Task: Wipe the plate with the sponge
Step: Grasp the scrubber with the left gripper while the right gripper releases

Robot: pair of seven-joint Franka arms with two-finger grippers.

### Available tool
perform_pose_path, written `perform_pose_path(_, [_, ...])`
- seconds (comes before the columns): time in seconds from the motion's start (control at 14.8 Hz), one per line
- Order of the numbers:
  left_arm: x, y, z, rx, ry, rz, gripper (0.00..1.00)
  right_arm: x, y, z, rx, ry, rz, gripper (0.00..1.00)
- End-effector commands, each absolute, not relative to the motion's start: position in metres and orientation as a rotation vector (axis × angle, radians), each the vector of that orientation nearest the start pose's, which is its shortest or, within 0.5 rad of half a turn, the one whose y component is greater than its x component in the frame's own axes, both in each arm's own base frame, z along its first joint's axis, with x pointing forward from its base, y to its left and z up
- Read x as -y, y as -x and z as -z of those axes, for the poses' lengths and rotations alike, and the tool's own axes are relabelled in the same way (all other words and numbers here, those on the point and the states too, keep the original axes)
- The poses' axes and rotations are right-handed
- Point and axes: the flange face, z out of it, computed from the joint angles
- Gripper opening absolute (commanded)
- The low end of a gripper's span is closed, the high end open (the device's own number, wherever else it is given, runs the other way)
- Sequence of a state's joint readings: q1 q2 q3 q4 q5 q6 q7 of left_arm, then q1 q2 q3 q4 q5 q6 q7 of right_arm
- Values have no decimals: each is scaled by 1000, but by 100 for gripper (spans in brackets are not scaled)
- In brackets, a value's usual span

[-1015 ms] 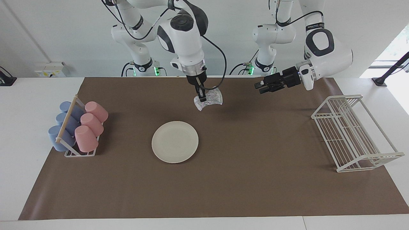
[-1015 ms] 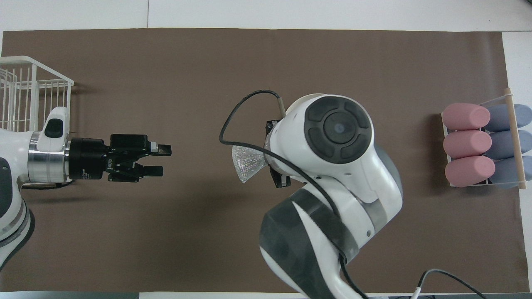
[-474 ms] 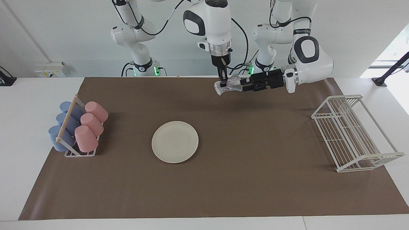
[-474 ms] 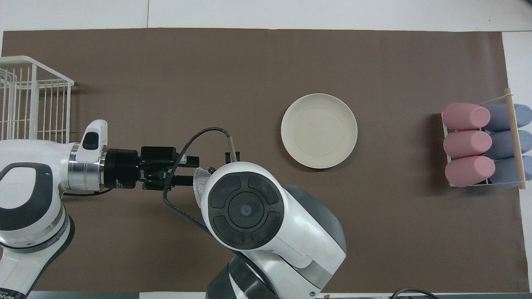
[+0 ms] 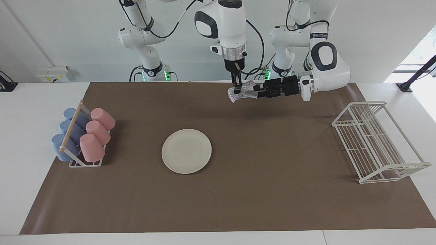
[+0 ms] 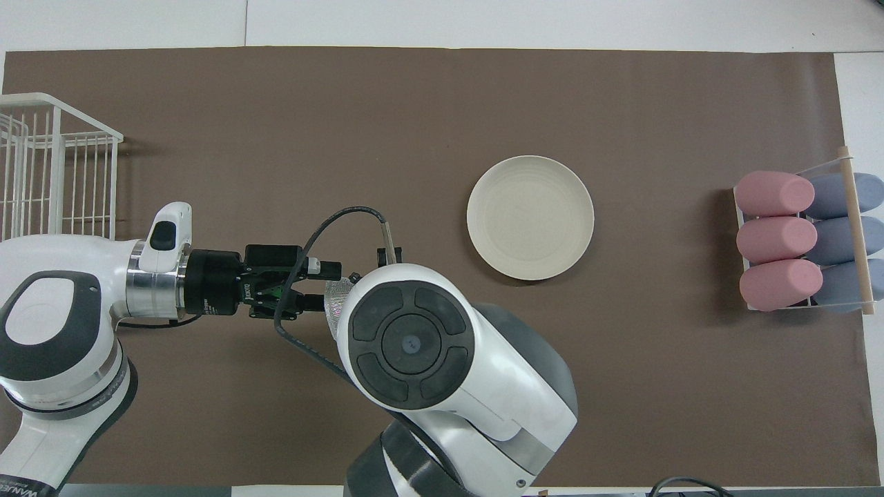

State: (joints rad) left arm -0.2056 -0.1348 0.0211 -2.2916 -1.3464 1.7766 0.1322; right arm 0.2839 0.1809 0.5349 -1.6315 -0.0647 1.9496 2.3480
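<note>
The plate lies flat near the middle of the brown mat, with bare mat all round it. A rack of pink and blue cups sits at the mat's edge toward the right arm's end of the tabletop, and a white wire rack at the edge toward the left arm's end.

Up in the air over the middle of the mat, the right gripper points down, pinched shut on the sponge. The left gripper lies level, its fingers at the sponge's side; they are still open and do not grip it yet.
</note>
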Motion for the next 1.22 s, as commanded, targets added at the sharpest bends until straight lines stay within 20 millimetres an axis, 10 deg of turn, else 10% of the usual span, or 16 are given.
perform_pose_path(0.0, [179,-454,-439,-288,-1846,414,32,-440,-453,-540,-2071,2147,-21,0])
perform_pose_path(0.07, [177,-454,-439,-293,-1842,420,0,-440,-453,-540,-2070,2146,-21,0])
perform_pose_path(0.61, [171,-453,-441,-301,-1822,449,0,-436,-457,-540,-2073,2145,-20,0])
perform_pose_path(0.68, [170,-453,-441,-301,-1820,449,0,-433,-457,-542,-2057,2164,-14,10])
perform_pose_path(0.81, [165,-454,-442,-307,-1816,448,0,-419,-458,-549,-1976,2251,22,100])
perform_pose_path(1.15, [156,-468,-450,-357,-1841,440,0,-371,-475,-568,-1834,2414,69,100])
